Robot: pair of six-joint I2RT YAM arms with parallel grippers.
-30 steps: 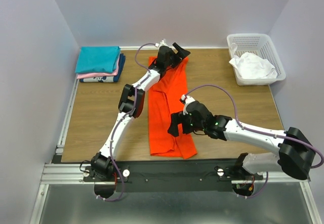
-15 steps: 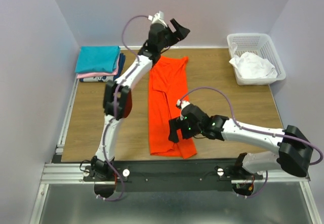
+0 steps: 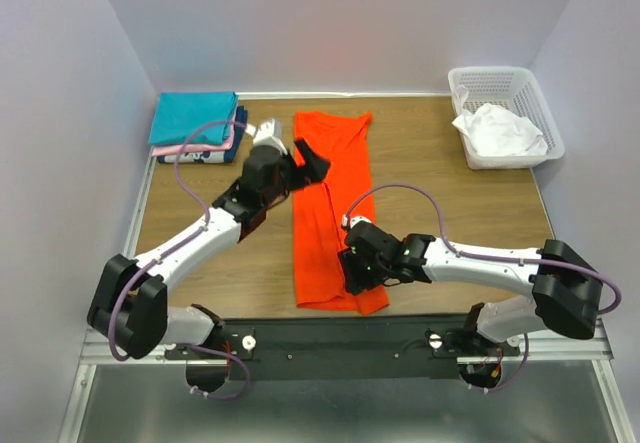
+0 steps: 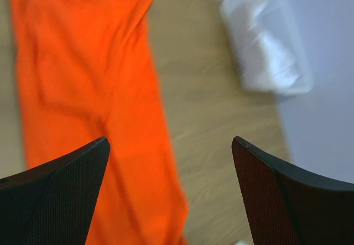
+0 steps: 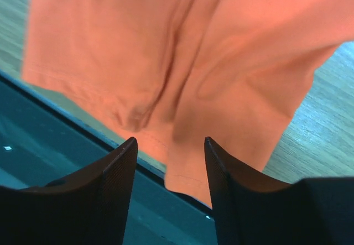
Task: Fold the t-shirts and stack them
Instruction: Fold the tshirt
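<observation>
No readable text, label, brand, number or sign anywhere.

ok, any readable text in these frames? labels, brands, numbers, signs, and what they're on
No readable text in any view.
Bright orange-red cloth t-shirt: plain, no print or tag showing.
White plastic lattice basket: no label visible.
Folded stack of t-shirts: dark marks on the pale bottom layer, too small to read as text.
</observation>
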